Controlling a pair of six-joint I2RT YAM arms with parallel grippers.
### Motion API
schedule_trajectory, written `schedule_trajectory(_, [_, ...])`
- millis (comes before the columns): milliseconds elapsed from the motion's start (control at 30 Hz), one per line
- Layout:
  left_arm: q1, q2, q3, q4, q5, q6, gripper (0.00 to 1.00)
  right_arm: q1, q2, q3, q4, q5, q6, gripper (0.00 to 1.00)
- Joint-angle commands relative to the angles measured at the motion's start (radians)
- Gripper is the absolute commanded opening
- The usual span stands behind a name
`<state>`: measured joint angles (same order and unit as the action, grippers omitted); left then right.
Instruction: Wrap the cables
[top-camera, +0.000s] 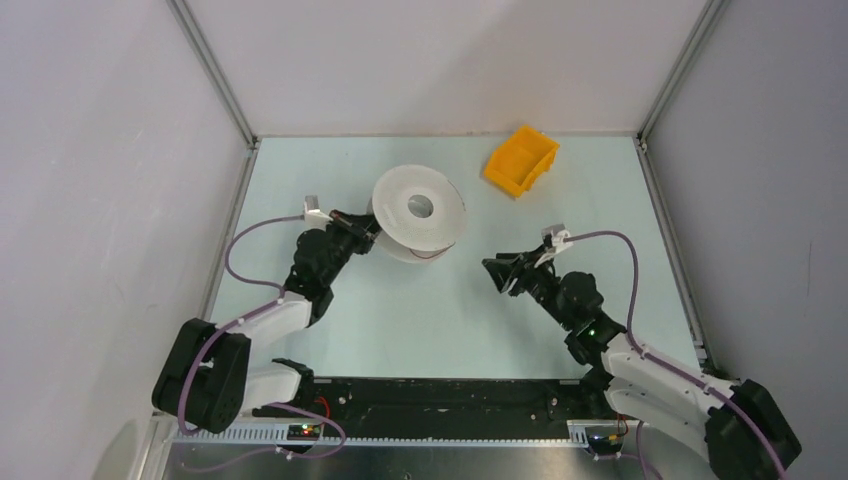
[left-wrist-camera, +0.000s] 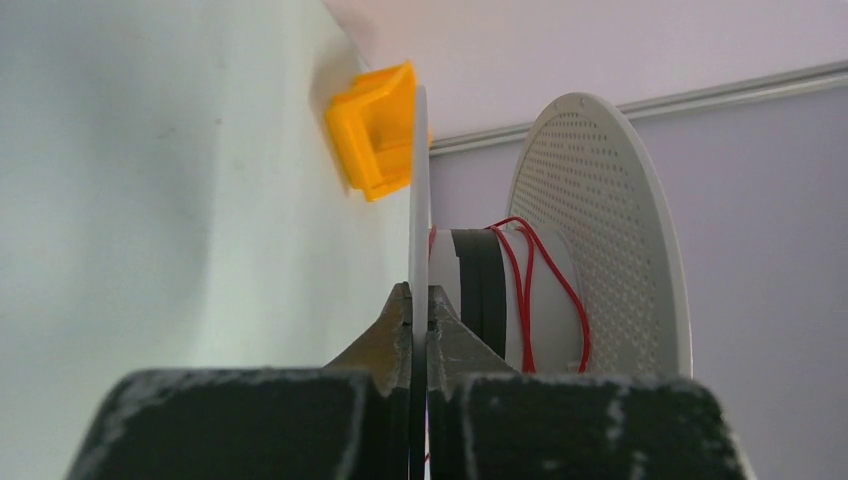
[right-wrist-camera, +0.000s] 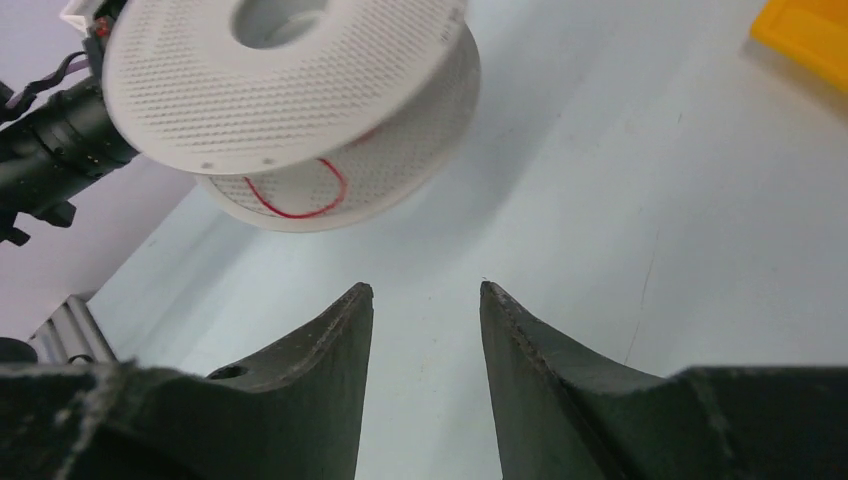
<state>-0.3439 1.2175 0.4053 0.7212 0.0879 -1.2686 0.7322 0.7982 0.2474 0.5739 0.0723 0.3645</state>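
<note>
A white perforated spool is held tilted in the air above the table's back middle, clear of the table. A thin red cable loops loosely round its white core beside a black band; a red loop also shows between the flanges in the right wrist view. My left gripper is shut on the spool's lower flange, its fingertips pinching the thin rim. My right gripper is open and empty, right of the spool and apart from it, over bare table.
An orange bin stands at the back right, also seen in the left wrist view and the right wrist view. Walls with metal rails enclose the table on three sides.
</note>
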Motion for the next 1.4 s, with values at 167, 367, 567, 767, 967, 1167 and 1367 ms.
schedule_trajectory(167, [-0.004,-0.056,-0.018,0.261,0.117,-0.099,0.00,-0.204,0.171,0.050,0.313,-0.561,0.125,0.46])
schedule_trajectory(367, [-0.019,-0.100,-0.038,0.268,0.126,-0.128,0.00,-0.203,0.283,0.073,0.513,-0.630,0.169,0.44])
schedule_trajectory(567, [-0.034,-0.120,-0.041,0.271,0.131,-0.141,0.00,-0.190,0.329,0.105,0.584,-0.643,0.181,0.41])
schedule_trajectory(767, [-0.048,-0.130,-0.042,0.272,0.124,-0.146,0.00,-0.163,0.352,0.131,0.586,-0.618,0.167,0.37])
schedule_trajectory(967, [-0.059,-0.123,-0.033,0.275,0.118,-0.150,0.00,-0.135,0.417,0.176,0.581,-0.578,0.178,0.13])
schedule_trajectory(1167, [-0.070,-0.116,-0.030,0.296,0.104,-0.154,0.00,-0.100,0.494,0.204,0.628,-0.498,0.240,0.00])
schedule_trajectory(1367, [-0.082,-0.110,-0.035,0.322,0.098,-0.149,0.00,-0.072,0.557,0.216,0.707,-0.341,0.328,0.00])
